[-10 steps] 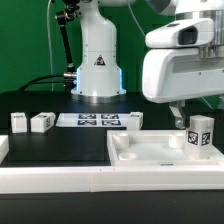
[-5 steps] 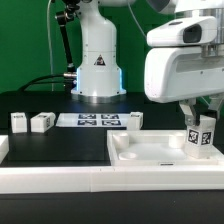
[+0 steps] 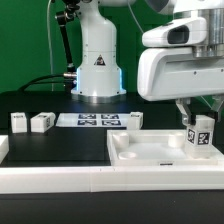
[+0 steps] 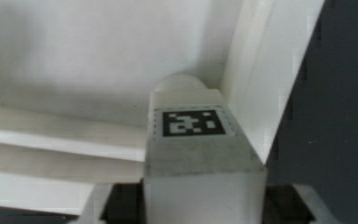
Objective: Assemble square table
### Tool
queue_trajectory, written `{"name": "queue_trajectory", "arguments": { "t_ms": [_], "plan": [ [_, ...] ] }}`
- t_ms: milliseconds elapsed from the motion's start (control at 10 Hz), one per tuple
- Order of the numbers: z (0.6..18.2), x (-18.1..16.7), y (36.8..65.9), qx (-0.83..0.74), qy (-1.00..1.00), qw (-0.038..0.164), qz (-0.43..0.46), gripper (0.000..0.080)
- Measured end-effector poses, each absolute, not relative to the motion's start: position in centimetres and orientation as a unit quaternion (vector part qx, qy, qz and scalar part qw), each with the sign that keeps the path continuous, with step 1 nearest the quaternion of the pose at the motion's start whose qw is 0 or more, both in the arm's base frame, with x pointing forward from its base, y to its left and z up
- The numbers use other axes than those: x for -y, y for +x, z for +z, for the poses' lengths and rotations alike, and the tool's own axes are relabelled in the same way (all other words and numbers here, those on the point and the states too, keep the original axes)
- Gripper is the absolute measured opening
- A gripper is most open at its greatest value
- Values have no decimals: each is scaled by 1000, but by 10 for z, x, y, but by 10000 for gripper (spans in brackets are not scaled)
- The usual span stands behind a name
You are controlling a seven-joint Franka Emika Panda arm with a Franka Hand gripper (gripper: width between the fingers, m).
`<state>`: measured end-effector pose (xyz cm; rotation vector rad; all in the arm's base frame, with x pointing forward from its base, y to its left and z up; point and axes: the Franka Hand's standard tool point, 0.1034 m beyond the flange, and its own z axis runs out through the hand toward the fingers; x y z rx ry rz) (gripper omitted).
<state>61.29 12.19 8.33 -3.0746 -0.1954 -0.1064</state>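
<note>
Your gripper (image 3: 200, 122) closed its jaws over the last second. A second ago it was already down at the held leg block (image 3: 202, 140) with its jaws wide. By this moment its fingers had closed in on that block from either side, so you had the block clamped between them. It stood upright or nearly so at the exterior view's right end of the square top (image 3: 150, 150). Neither camera let you tell whether its foot was touching the top's surface or was just off it.

In your wrist view the held leg block (image 4: 197, 150) filled the gap between the dark finger pads (image 4: 119, 208). Its tag faced the camera, and the white top and its raised rim lay behind it.

Your other three blocks had not shifted on the black table (image 3: 60, 145). The far-left leg block (image 3: 18, 122) and the second leg block (image 3: 41, 122) stood just beside each other at the exterior view's left. The third leg block (image 3: 135, 119) stood just behind the top's far edge. The marker board (image 3: 95, 120) lay between the second and third blocks. The long white rail (image 3: 60, 180) ran along the front.
</note>
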Motion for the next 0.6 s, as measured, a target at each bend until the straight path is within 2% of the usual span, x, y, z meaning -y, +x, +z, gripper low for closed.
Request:
{"name": "queue_trajectory", "arguments": {
  "t_ms": [600],
  "plan": [
    [83,-119,614,-185,-981,42,-27,290]
  ]
}}
